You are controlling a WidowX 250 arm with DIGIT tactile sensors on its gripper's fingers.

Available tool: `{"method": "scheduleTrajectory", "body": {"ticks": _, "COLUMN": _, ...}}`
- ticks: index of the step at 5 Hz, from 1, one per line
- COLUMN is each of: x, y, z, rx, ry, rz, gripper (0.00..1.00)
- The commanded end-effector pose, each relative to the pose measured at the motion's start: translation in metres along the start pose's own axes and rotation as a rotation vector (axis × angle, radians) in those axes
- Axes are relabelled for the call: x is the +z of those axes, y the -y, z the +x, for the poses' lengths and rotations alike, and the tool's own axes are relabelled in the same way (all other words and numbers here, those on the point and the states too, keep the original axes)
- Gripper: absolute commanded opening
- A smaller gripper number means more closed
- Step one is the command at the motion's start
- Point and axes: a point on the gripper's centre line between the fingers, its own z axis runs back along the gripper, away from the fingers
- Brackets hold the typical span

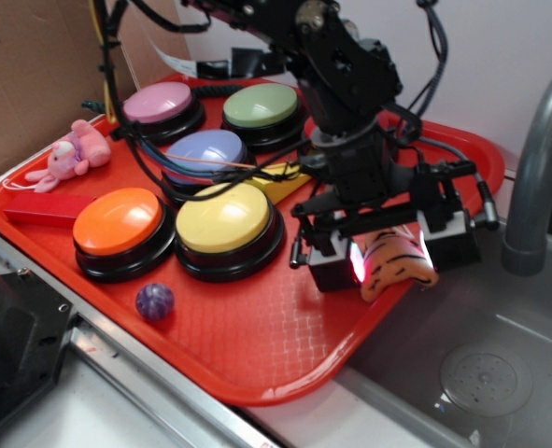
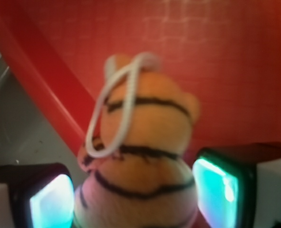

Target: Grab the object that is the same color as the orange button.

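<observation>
The gripper (image 1: 393,256) is closed on the orange striped plush toy (image 1: 397,264), one finger pad on each side, holding it above the near right edge of the red tray (image 1: 257,345); the exterior view does not settle whether the toy's lower end still touches the tray rim. In the wrist view the toy (image 2: 145,156) fills the centre, out of focus, its dark stripes and white string loop (image 2: 115,109) legible but its lower part cut off by the frame edge. Both pads (image 2: 52,202) are cropped at the bottom and glow cyan there, while in the exterior view the one visible pad face shows pink. The orange button (image 1: 119,224) sits at the tray's near left, touching or just beside the yellow button (image 1: 225,219). Behind these, the lavender button (image 1: 205,149) is crossed by cables, the green button (image 1: 261,105) is partly covered by the arm, and the pink button (image 1: 158,101) is clear. A pink plush bunny (image 1: 70,154) lies at the left rim and a small purple ball (image 1: 154,301) rests in front of the orange button. A grey pipe (image 1: 537,168) is cut off at the right edge.
</observation>
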Motion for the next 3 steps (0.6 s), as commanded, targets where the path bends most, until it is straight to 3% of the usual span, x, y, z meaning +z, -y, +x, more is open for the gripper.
{"method": "scheduleTrajectory", "body": {"ticks": 1, "x": 0.013, "y": 0.009, "z": 0.004, "rx": -0.057, "ry": 0.025, "rz": -0.053, "gripper": 0.0}}
{"method": "scheduleTrajectory", "body": {"ticks": 2, "x": 0.029, "y": 0.007, "z": 0.008, "rx": -0.108, "ry": 0.061, "rz": -0.037, "gripper": 0.0}}
{"method": "scheduleTrajectory", "body": {"ticks": 3, "x": 0.049, "y": -0.001, "z": 0.017, "rx": -0.177, "ry": 0.096, "rz": 0.019, "gripper": 0.0}}
